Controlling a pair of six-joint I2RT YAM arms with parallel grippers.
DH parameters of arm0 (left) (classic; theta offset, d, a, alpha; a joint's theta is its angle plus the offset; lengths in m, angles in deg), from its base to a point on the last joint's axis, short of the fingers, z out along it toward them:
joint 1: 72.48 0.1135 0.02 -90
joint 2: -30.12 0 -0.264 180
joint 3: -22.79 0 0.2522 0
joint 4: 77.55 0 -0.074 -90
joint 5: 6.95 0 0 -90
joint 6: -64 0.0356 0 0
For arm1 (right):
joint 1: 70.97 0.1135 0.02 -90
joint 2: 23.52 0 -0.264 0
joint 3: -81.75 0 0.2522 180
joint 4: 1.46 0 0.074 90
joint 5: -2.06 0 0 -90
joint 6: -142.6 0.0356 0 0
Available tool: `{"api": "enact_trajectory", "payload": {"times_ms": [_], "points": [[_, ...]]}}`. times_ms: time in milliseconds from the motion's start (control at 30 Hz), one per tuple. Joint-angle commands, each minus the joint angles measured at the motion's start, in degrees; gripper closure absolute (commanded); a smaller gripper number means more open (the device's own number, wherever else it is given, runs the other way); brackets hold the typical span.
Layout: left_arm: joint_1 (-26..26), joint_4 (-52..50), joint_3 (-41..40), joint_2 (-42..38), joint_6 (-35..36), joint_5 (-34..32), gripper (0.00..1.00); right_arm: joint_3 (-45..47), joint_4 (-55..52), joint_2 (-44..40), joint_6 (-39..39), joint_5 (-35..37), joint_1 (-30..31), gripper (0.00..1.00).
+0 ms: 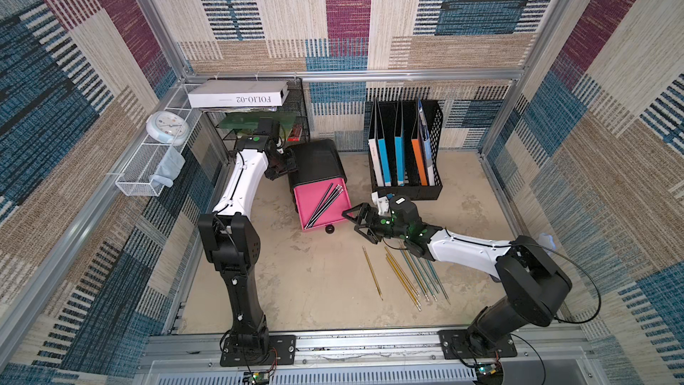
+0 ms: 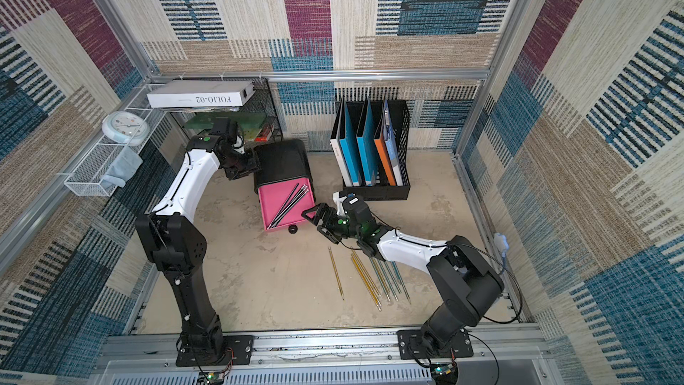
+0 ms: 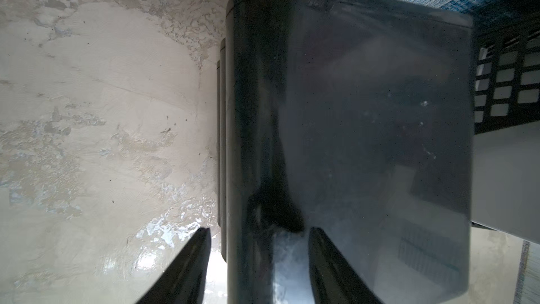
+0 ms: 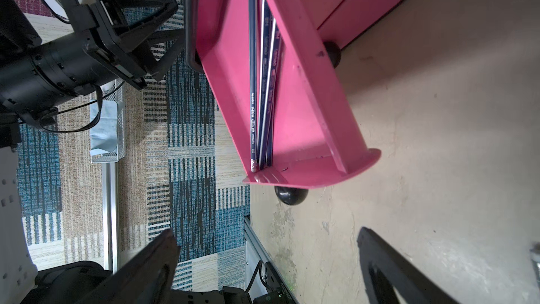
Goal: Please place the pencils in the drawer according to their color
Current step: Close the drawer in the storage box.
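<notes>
Pink top drawer pulled out of black chest, black pencils lying diagonal inside: black colour likely sorted. Yellow pencils and teal pencils loose on surface by right arm, within easy reach. Right hand spread wide, empty, just beside drawer's front corner, probably to push it shut. Left hand half spread against chest's side, seemingly bracing; clamped or not, cannot tell.

Black pencils in open drawer, yellow pencils, teal pencils outside
</notes>
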Motion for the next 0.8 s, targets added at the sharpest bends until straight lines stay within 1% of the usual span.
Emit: {"api": "enact_trajectory", "payload": {"times_ms": [0, 367, 567, 767], "points": [[0.0, -0.7, 0.4, 0.5, -0.3, 1.5, 0.43, -1.0, 3.5, 1.6, 1.0, 1.0, 0.4, 0.01], [0.0, -0.6, 0.3, 1.8, -0.5, 3.2, 0.44, -3.6, 8.1, 8.5, 4.0, 2.9, 1.0, 0.01], [0.0, -0.5, -0.8, 2.1, -0.3, 3.6, 0.44, -8.5, 7.9, 11.4, 4.1, 2.5, 1.0, 0.01], [0.0, 0.4, -2.8, 1.3, -0.6, 4.3, 0.45, -14.0, 4.7, 12.3, 3.3, 2.4, 1.0, 0.01]]}}
